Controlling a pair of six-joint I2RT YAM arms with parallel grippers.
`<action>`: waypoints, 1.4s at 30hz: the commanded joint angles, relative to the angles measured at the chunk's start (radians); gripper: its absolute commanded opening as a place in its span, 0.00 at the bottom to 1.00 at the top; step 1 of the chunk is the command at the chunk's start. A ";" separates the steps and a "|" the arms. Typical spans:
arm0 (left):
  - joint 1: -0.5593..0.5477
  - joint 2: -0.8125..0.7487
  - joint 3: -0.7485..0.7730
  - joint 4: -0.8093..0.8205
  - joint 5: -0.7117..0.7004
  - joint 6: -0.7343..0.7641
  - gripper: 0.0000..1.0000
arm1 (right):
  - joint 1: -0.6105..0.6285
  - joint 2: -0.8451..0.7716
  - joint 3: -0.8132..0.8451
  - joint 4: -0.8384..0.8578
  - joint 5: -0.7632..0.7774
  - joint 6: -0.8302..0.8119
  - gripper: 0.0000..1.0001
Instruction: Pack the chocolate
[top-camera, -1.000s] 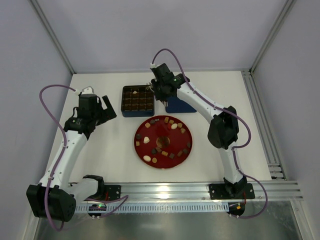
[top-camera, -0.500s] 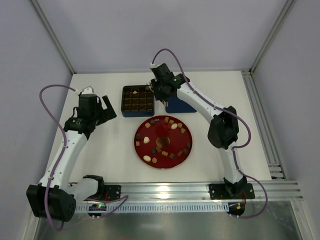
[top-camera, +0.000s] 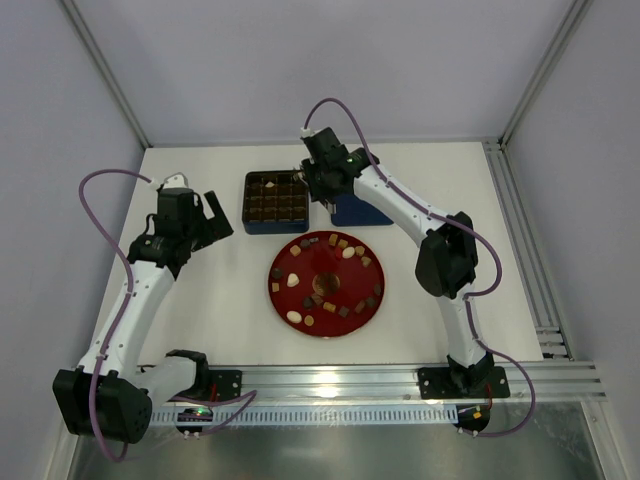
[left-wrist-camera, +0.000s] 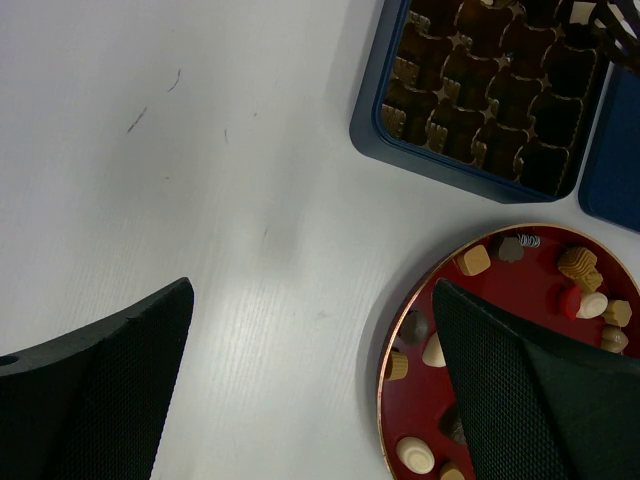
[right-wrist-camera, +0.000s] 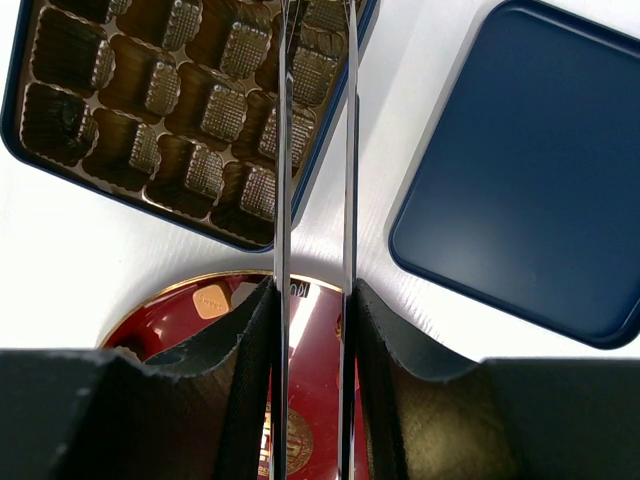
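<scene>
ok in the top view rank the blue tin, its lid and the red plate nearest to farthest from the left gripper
1. blue tin, just right of the left gripper
2. red plate, right and nearer the arm bases
3. blue lid, farthest right, beyond the tin

Soft, even light from above filled my enclosure, and the white table (top-camera: 220, 290) was bright, with only faint shadows under my arms. The overhead view was sharp, its frame posts splaying toward the corners. At my left wrist, a pale sheen lay across the table beside the red plate (left-wrist-camera: 530, 300). The chocolate (left-wrist-camera: 474, 260) there was fairly crisp, while my left jaws loomed dark and blurred. At my right wrist, the metal blades (right-wrist-camera: 283, 150) on my right jaws flashed mirror glare, and the gold tray (right-wrist-camera: 225, 110) glinted.
</scene>
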 joint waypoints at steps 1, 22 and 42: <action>0.006 -0.004 0.004 0.027 0.004 0.001 1.00 | 0.000 -0.020 -0.005 0.037 0.014 -0.002 0.37; 0.006 -0.003 0.001 0.027 0.000 0.001 1.00 | 0.000 -0.091 0.025 0.025 0.037 -0.013 0.43; 0.006 -0.003 0.004 0.027 0.001 0.001 1.00 | 0.172 -0.675 -0.509 -0.199 0.008 0.067 0.43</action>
